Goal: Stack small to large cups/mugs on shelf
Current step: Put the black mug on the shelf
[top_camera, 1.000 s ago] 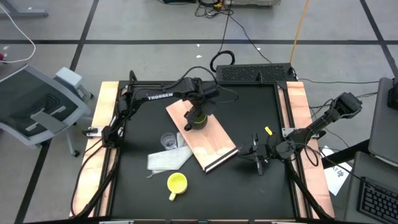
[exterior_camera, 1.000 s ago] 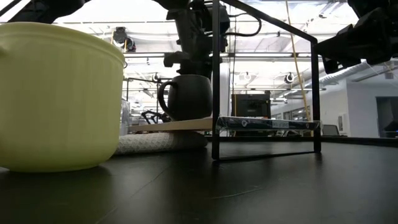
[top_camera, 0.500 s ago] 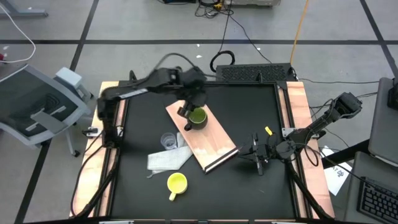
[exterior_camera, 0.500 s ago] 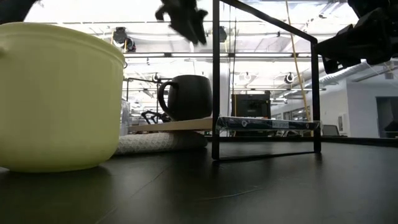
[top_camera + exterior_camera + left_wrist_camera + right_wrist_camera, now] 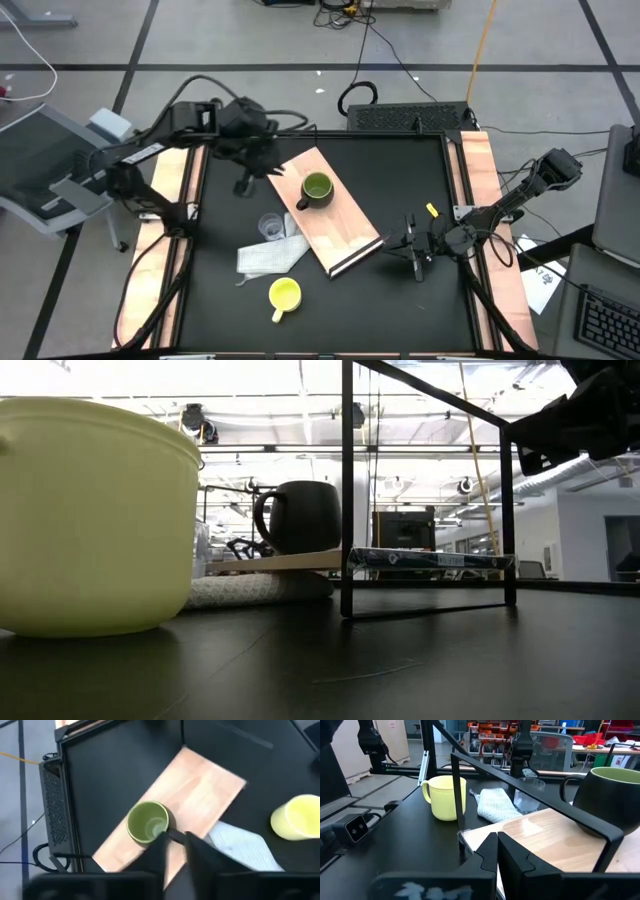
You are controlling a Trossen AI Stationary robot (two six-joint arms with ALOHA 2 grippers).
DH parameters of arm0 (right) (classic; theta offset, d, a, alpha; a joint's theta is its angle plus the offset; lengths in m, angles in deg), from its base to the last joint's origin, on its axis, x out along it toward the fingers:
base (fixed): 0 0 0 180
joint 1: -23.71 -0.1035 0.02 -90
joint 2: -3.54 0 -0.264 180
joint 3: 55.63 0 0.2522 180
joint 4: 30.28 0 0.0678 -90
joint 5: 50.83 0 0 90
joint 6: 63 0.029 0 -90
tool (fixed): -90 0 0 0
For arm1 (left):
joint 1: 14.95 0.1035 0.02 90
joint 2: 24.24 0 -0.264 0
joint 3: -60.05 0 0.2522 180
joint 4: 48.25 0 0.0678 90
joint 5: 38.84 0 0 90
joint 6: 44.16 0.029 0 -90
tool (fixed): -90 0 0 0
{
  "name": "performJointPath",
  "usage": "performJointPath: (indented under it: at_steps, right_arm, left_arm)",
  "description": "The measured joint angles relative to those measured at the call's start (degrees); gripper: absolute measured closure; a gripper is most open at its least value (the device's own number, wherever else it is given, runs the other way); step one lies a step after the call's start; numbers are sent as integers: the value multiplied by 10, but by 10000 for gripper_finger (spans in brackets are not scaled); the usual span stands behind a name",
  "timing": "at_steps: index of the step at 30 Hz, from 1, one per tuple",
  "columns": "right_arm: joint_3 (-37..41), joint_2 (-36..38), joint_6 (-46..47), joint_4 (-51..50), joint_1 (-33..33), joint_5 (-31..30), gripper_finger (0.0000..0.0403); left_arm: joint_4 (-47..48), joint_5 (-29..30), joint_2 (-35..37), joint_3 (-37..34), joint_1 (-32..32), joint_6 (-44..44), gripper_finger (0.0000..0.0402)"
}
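The dark olive-green mug (image 5: 317, 189) stands upright on the light-wood shelf board (image 5: 345, 228), handle toward the table's left. One long side of the board lies on a white cloth (image 5: 265, 257). The clear cup (image 5: 270, 227) stands beside that cloth, and the yellow mug (image 5: 285, 293) stands on the table near the front edge. My left gripper (image 5: 243, 186) hangs high over the far left of the table, slightly open and holding nothing (image 5: 176, 852). My right gripper (image 5: 412, 248) stays low and shut by the board's dark-edged end.
A thin black wire frame (image 5: 345, 490) stands on the table near the right gripper and the board's dark end. A black box (image 5: 410, 118) sits at the far edge. Bare black tabletop (image 5: 400, 180) lies to the right of the board.
My left gripper has let go of the green mug, risen well above it and drawn back toward the table's far left corner. The mug stays upright where it was on the board.
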Motion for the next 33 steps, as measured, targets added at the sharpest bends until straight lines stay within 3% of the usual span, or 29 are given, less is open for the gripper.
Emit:
performJointPath:
  at_steps: [2,11,19,24,28,33]
  right_arm:
    - [0,0,0,1,0,0,403]
    - [0,0,3,6,0,0,403]
    - [0,0,0,11,0,0,403]
    - [0,0,0,12,0,0,403]
    - [0,0,-9,33,0,8,403]
    - [0,0,-19,85,0,62,403]
  left_arm:
    - [-5,0,23,-41,-1,-2,388]
    - [-162,14,167,-276,13,-69,399]
    - [-363,21,332,-467,-21,-247,400]
    - [-498,68,446,-597,-70,-313,400]
    - [-557,106,512,-670,-97,-340,401]
    - [-570,111,544,-710,-108,-347,401]
